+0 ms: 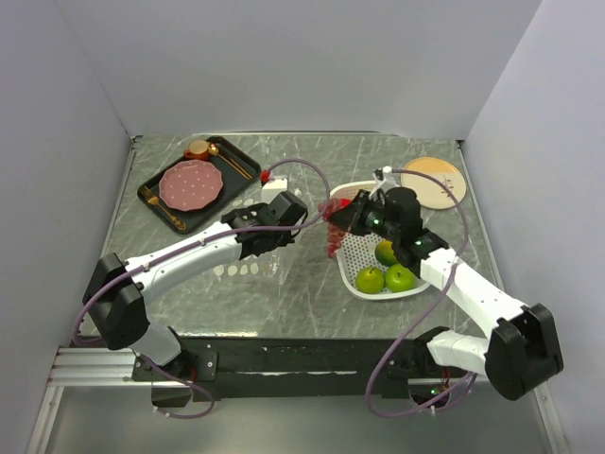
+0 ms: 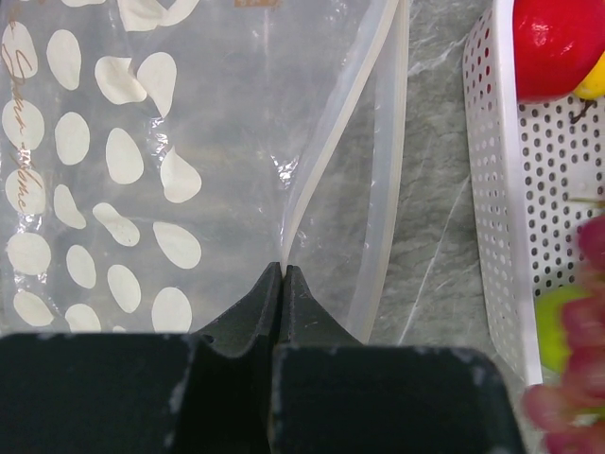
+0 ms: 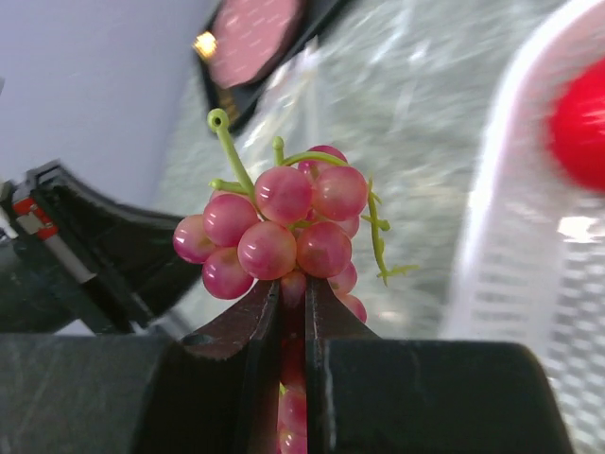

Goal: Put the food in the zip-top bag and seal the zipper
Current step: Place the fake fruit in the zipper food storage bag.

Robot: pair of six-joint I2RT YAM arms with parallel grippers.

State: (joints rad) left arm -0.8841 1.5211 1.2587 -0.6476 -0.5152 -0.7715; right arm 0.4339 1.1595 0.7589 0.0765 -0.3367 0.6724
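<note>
Pinching zipper point(image 2: 326, 170) edge, left gripper point(image 2: 284, 276) closed; right gripper point(image 3: 293, 295) grips grapes point(image 3: 284, 222) beside basket point(image 3: 492, 236).

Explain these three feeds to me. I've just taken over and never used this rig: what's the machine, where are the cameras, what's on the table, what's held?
Two robot arms stand at the near edge of the table. The overhead view looks down on both. The other two views come from a camera on each wrist. The left gripper is shut on the mouth edge of the dotted zip-top bag. The right gripper is shut on the grapes, lifted beside the white basket. The basket holds green apples and a red apple. A black tray with a pink plate sits far left.
</note>
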